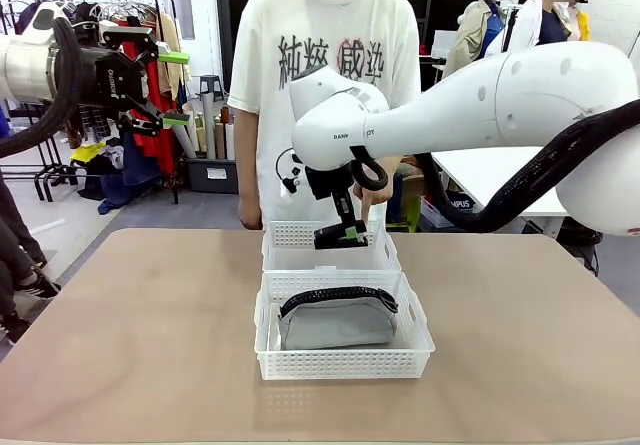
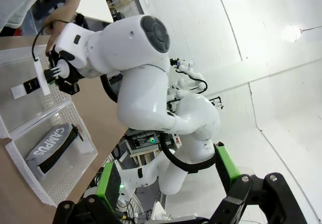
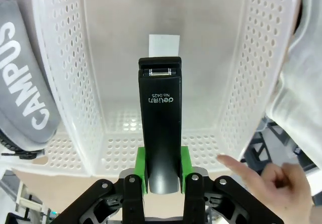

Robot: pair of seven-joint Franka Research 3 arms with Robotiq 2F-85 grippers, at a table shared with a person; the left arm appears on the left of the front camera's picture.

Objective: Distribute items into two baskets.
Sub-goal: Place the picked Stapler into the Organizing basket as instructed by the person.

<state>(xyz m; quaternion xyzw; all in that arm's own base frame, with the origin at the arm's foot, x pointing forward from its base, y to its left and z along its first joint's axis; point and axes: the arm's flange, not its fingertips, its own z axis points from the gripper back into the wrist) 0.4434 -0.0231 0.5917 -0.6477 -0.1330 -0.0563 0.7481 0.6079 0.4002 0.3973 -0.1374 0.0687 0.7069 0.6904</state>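
1. Two white lattice baskets set side by side at mid-bench, long walls touching or nearly so: near basket [image 1: 343,363] toward the robot, far basket [image 1: 300,248] toward the person [image 1: 330,55].
2. In the near basket: grey pouch [image 1: 336,323], lying along the basket's length, black zipper on top, white "CAMPUS" lettering on its side in the left wrist view [image 2: 54,144]. Takes up most of the floor, a little room left at each end.
3. Far basket floor bare in the right wrist view [image 3: 151,73] except for a small white label [image 3: 164,45] on the clear bottom.
4. Black stapler [image 3: 160,128] clamped between the green pads of the right claw [image 3: 161,171], held over the far basket, nose pointing away from the claw; white print on its upper face. Whether touching the floor or just above it, cannot tell. In the front view, stapler [image 1: 338,233] at rim height of the far basket.
5. Left claw [image 1: 172,87] raised high at the left, well apart from both baskets, fingers spread, nothing between them.
6. Person's hand [image 3: 271,181] just outside the far basket's corner, a finger near its wall.
7. Bench [image 1: 130,345] open and brown on both sides of the baskets, wide free room to left and right edges.
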